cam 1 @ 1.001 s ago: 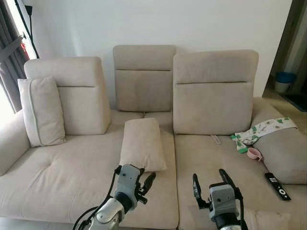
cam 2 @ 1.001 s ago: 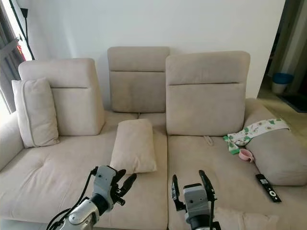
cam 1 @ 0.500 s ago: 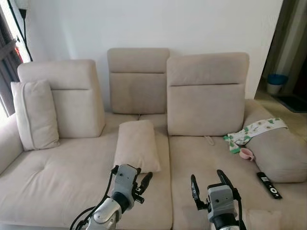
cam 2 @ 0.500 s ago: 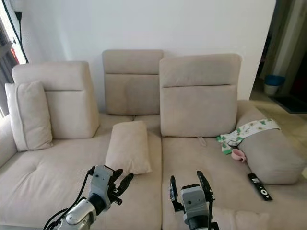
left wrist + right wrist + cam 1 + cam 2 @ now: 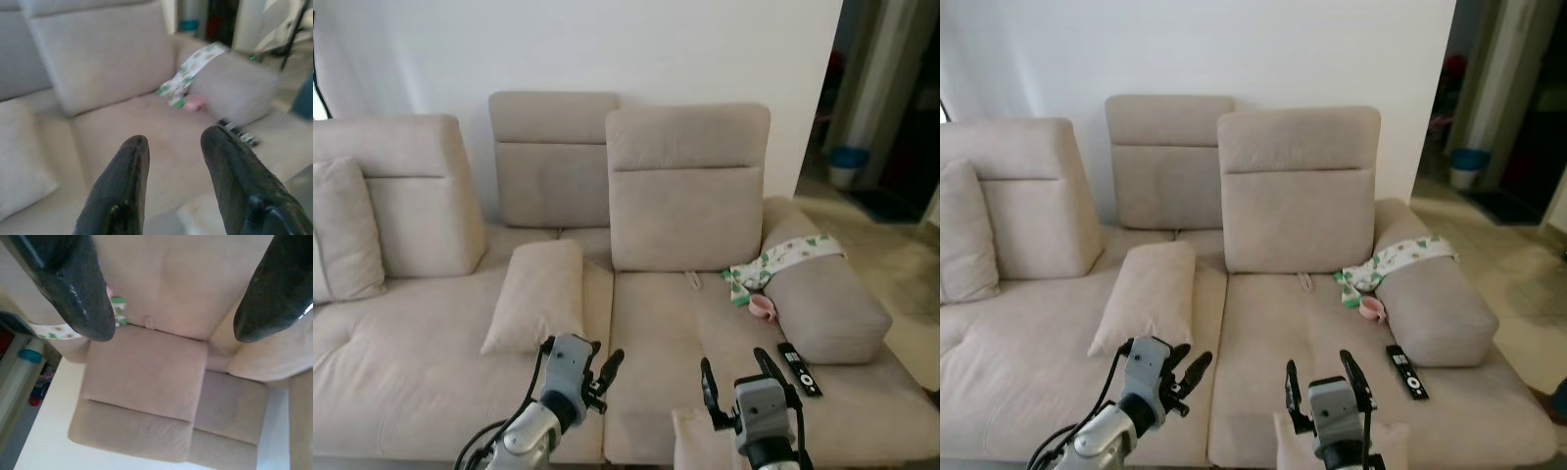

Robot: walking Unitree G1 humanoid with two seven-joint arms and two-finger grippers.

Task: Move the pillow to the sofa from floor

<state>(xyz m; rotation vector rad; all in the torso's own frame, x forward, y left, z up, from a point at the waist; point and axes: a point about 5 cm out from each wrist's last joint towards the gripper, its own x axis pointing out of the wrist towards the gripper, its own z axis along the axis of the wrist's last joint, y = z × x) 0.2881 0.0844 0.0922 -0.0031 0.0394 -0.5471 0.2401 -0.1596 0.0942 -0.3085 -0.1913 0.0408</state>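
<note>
The whole view has swung rightward along the sofa (image 5: 440, 343), so the robot is turning, both the left hand (image 5: 597, 370) and right hand (image 5: 736, 377) spread and empty, toward the pillow (image 5: 1371, 443) just below the sofa's front edge, not yet lifted.

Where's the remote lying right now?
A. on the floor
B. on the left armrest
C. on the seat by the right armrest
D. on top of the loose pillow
C: the remote lies flat on the sofa seat, just in front of the right armrest.
</note>
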